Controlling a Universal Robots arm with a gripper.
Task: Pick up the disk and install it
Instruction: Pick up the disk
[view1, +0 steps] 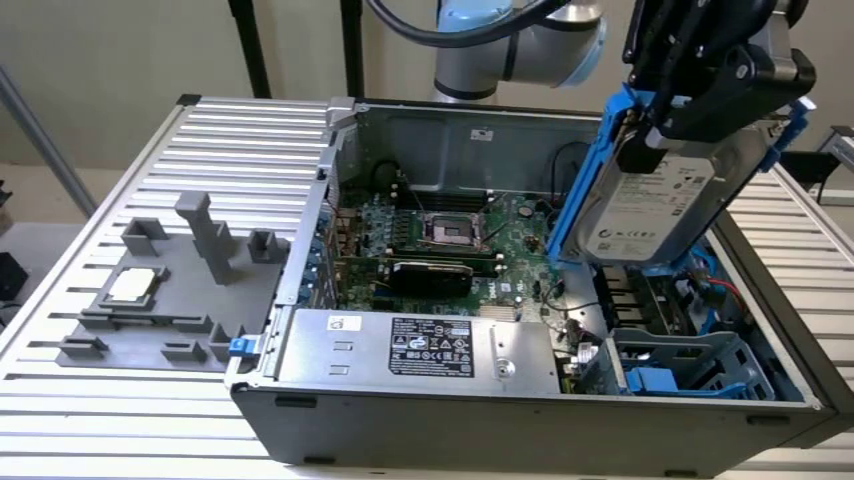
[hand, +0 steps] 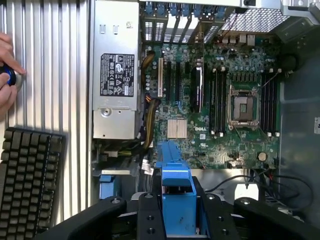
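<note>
Gripper (view1: 694, 125) partly closed, clamped on the disk (view1: 661, 205); the jaws pinch the blue carrier from both sides. The disk hangs under the gripper, steeply tilted, white label toward the exterior camera, touching nothing else. In the wrist view the carrier's blue edge (hand: 176, 170) sits tight between the two black fingers (hand: 150, 215).

Directly below the held disk: the open computer case (view1: 534, 425), with a blue drive cage (view1: 681, 370) in the corner nearest the gripper.

Further out from the gripper, inside the case: green motherboard (view1: 507, 225) with its processor socket (view1: 447, 232), then the silver power supply (view1: 414, 345) along the case wall.

Farthest from the gripper, outside the case on the slatted table (view1: 160, 140): a grey fixture (view1: 200, 240) carrying a small square chip (view1: 134, 285). Wrist view adds a black keyboard (hand: 27, 170) and a person's hand (hand: 6, 55) beyond the power supply, well apart from the gripper.
</note>
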